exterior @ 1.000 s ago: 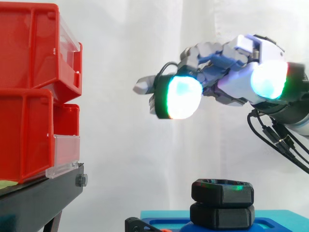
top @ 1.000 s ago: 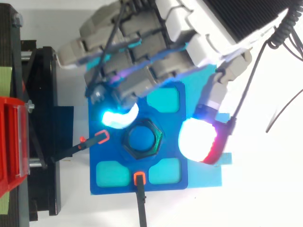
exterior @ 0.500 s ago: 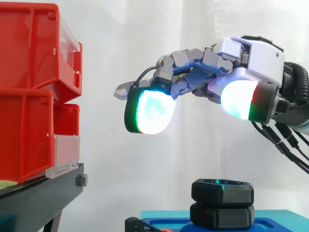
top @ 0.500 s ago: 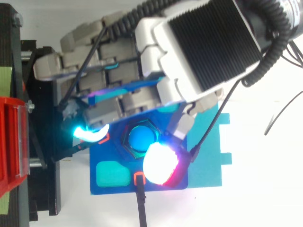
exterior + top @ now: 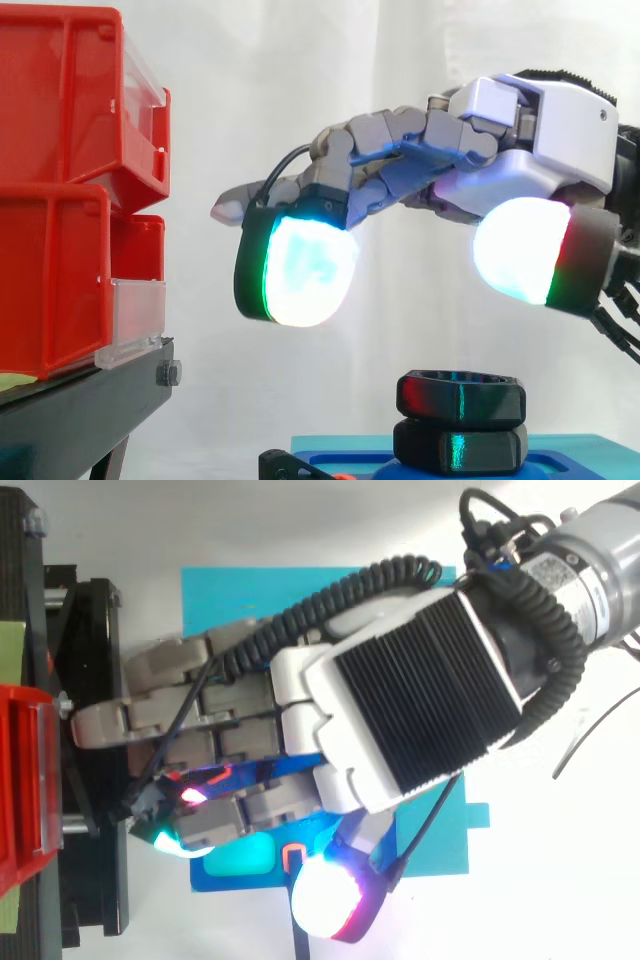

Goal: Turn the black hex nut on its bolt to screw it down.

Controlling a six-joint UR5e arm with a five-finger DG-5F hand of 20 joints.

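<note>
The hand (image 5: pixel 505 150) hangs in the air above the black nut (image 5: pixel 460 394), touching nothing. Its fingers (image 5: pixel 298 268) reach forward and droop a little. The thumb (image 5: pixel 525 250) hangs down opposite them, with a wide gap between and nothing in it. To my eye that spread is meant to straddle the nut, so the glowing pads can come down on opposite flats.

The nut sits below the fingers and well clear of them. It is under the gap but nearer the thumb side than the fingertips. It rests on a second black hex piece (image 5: pixel 460 447) of the same shape, and I cannot tell whether that is the bolt's head or another nut. Both stand on a blue base (image 5: pixel 585 445), which probably stops the lower part turning while the top one is twisted.

From overhead, the back of the hand (image 5: pixel 400 695) covers the middle of the blue base (image 5: pixel 235 878), so the nut lies hidden beneath the knuckles and finger roots. That suggests the hand is about centred over it.

Beyond the fingertips stand the red bins (image 5: pixel 70 190) on their black stand (image 5: pixel 80 410), close enough that a wide swing of the fingers could brush them. The turning has not begun. I judge that the hand needs to drop and close first.
</note>
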